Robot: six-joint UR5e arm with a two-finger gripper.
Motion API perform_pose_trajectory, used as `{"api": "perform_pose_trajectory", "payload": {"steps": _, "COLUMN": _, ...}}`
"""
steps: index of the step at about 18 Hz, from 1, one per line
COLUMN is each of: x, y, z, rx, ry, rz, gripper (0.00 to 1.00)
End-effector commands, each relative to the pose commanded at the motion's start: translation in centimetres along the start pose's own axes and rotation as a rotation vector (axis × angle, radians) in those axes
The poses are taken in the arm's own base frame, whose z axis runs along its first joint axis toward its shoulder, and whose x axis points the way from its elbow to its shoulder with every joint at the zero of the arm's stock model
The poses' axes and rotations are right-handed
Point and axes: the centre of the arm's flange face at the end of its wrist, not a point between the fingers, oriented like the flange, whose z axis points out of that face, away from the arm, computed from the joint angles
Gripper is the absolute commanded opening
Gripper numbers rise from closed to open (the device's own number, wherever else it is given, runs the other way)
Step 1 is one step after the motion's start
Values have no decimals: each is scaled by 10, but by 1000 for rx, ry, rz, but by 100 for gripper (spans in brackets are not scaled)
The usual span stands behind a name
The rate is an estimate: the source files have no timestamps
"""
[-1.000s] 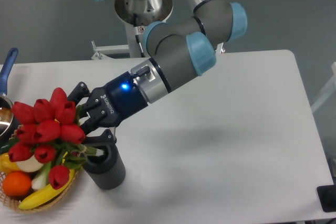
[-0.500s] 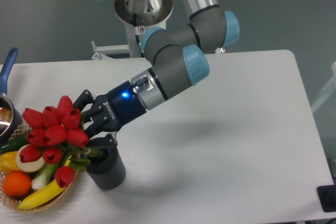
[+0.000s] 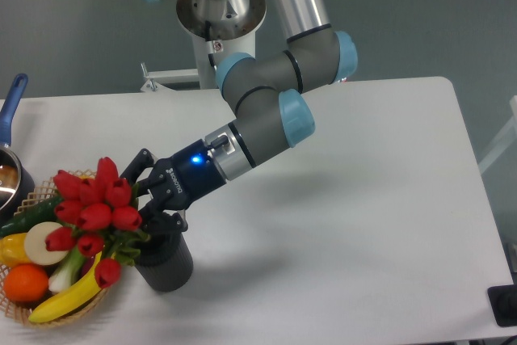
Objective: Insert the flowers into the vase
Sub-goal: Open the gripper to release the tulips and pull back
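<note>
The pincer (image 3: pixel 148 209), at the lower left of the frame, is clamped around the green stems of the flowers (image 3: pixel 95 208), a bunch of red tulips with closed buds. The bunch leans out to the left, its buds hanging over a wicker basket (image 3: pixel 77 308) in the lower left corner. The stem ends sit at the mouth of the vase (image 3: pixel 164 260), a short dark ribbed cylinder standing upright on the white table (image 3: pixel 347 224) just below the pincer. How deep the stems reach inside cannot be seen. The basket holds a banana (image 3: pixel 56 300), an orange (image 3: pixel 26 283) and green vegetables. A metal pot with a blue handle (image 3: pixel 11 107) sits at the left edge.
</note>
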Motion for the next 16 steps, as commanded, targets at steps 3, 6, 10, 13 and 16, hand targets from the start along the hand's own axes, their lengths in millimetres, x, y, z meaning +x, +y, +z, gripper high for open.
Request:
{"api": "perform_pose_trajectory", "payload": {"steps": 3, "x": 2, "y": 15, "z": -7, "rx": -5, "ry": -11, "rz": -32, "gripper": 79}}
{"api": "perform_pose_trajectory", "payload": {"steps": 6, "x": 6, "y": 26, "z": -15, "rx": -13, "ry": -25, "rz": -58, "gripper": 100}}
{"api": "perform_pose_trajectory", "payload": {"steps": 10, "x": 13, "y": 20, "z": -35, "rx": -12, "ry": -59, "rz": -57, "gripper": 100}}
{"api": "perform_pose_trajectory", "payload": {"steps": 13, "x": 16, "y": 21, "z": -56, "rx": -46, "ry": -106, "rz": -68, "gripper": 100}}
{"api": "perform_pose_trajectory", "payload": {"steps": 16, "x": 15, "y": 18, "z": -84, "rx": -42, "ry": -157, "rz": -69, "gripper": 100}}
